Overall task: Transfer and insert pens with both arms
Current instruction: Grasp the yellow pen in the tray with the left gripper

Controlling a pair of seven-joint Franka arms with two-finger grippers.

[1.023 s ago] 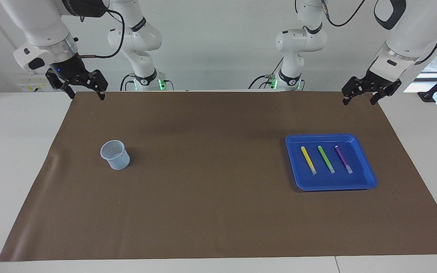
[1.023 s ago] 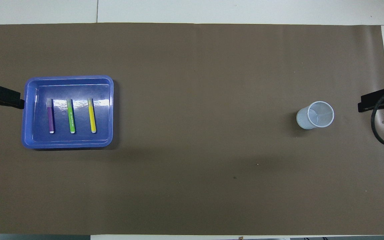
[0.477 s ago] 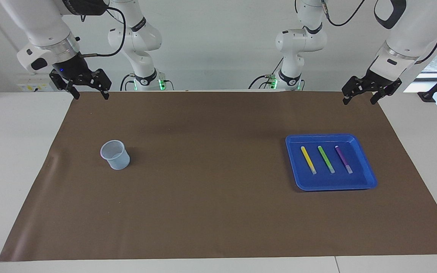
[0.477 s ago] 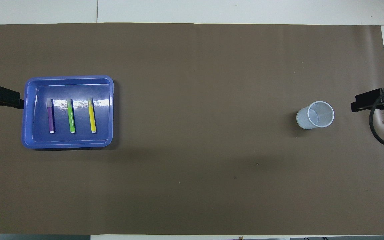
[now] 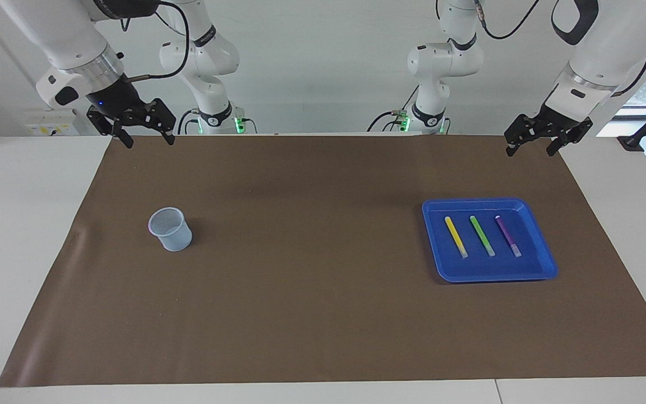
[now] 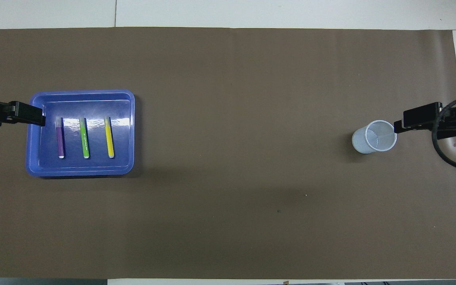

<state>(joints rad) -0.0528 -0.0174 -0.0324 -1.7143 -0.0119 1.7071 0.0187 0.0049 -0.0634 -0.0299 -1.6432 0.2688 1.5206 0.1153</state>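
Observation:
Three pens lie side by side in a blue tray (image 5: 491,276) toward the left arm's end of the table: yellow (image 5: 456,237), green (image 5: 482,235) and purple (image 5: 508,235). In the overhead view the tray (image 6: 79,171) holds the purple pen (image 6: 59,138), green pen (image 6: 84,138) and yellow pen (image 6: 109,137). My left gripper (image 5: 529,151) is open and empty, raised; in the overhead view it (image 6: 40,119) covers the tray's outer rim. My right gripper (image 5: 150,141) is open and empty, raised; in the overhead view it (image 6: 400,124) is beside the cup.
A pale mesh cup (image 5: 170,229) stands upright on the brown mat toward the right arm's end; it also shows in the overhead view (image 6: 374,136). The brown mat (image 5: 312,292) covers most of the white table.
My right gripper has moved inward toward the cup. My left gripper has shifted a little toward the tray. The pens, tray and cup have not moved.

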